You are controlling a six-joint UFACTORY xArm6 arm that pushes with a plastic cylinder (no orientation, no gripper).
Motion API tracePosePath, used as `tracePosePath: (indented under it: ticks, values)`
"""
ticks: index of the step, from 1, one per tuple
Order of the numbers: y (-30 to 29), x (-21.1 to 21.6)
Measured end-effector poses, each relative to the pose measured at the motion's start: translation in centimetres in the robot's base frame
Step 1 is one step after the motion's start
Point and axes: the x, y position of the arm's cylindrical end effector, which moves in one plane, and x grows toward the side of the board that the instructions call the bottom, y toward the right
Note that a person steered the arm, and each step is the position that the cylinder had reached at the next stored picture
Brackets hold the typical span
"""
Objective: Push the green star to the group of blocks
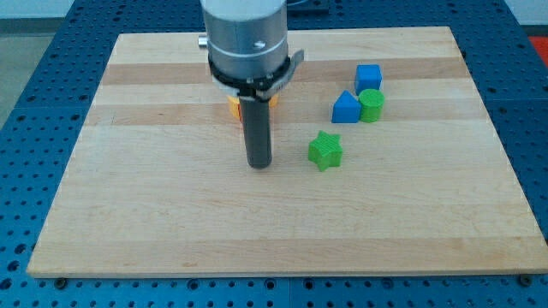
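The green star (325, 151) lies on the wooden board (282, 222), right of centre. My tip (259, 163) rests on the board to the star's left, a short gap away, not touching it. Up and to the right of the star is a group of three blocks: a blue house-shaped block (346, 108), a green cylinder (372, 105) touching its right side, and a blue cube (368, 78) just above them.
An orange block (233, 107) is mostly hidden behind the rod and the arm's grey body (248, 38) near the view's top centre. The board sits on a blue perforated table (26, 103).
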Motion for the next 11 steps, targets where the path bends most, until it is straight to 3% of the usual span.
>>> tracePosePath:
  ticks: [2, 4, 6, 11]
  values:
    - [5.8, 0.4]
    - [12.0, -2.0]
    - [14.1, -6.0]
    - [14.7, -6.9]
